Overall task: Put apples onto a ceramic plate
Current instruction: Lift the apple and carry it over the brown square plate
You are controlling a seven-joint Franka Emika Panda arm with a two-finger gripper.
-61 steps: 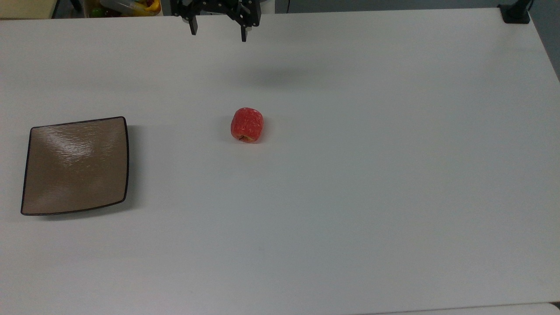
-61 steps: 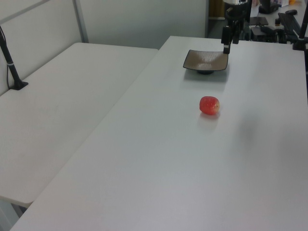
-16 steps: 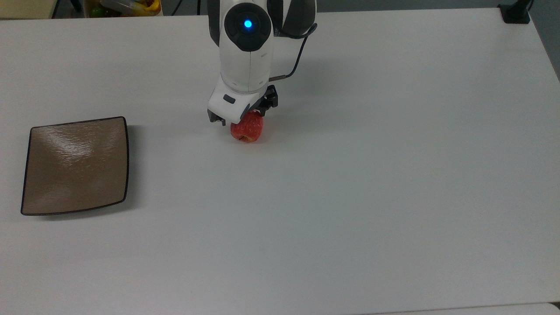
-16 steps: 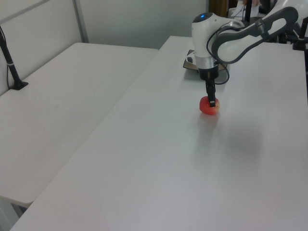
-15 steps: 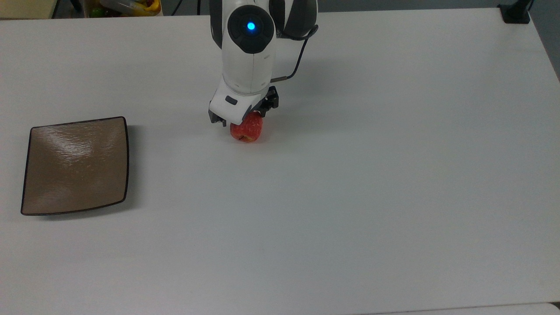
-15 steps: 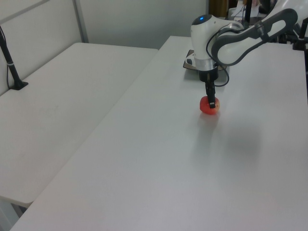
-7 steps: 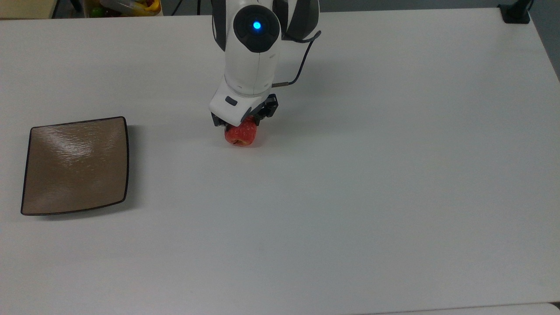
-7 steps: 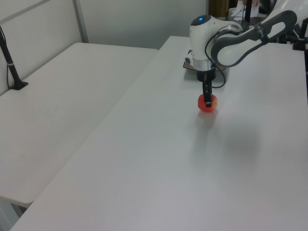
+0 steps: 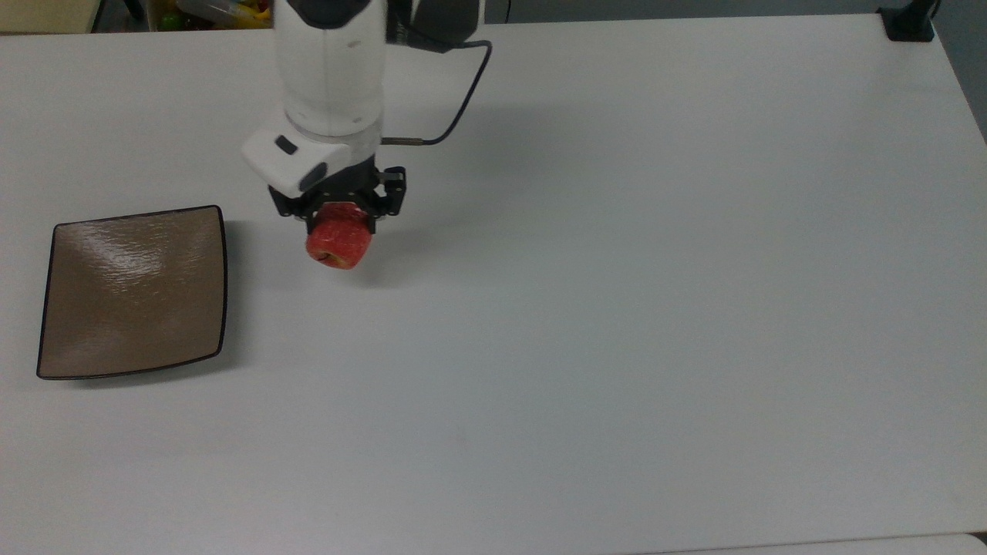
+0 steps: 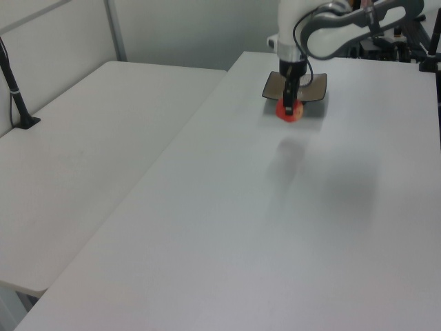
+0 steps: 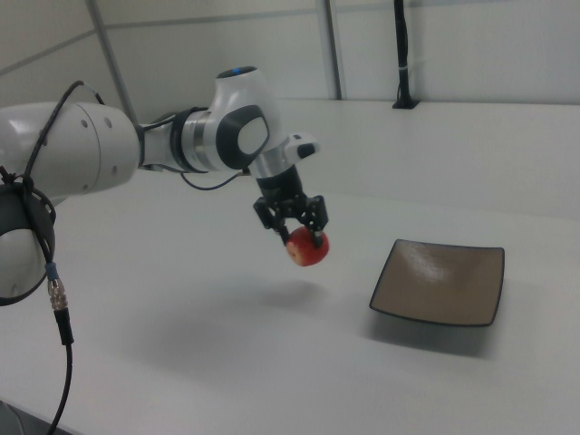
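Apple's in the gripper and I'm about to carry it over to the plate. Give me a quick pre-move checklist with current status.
1. Gripper shut on the apple: ok.
2. Apple lifted off the table, shadow below it in the right view: ok.
3. Ceramic plate bare, nothing lying on it: ok.
4. Table between apple and plate free of obstacles: ok.
5. Apple above the plate: not ok, it hangs short of the plate's edge.
6. Grip firmness: cannot tell.

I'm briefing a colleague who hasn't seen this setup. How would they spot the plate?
Find the white table. Near the top view's left edge lies the plate: square, glossy tan-brown, dark-rimmed, the only flat dish there.
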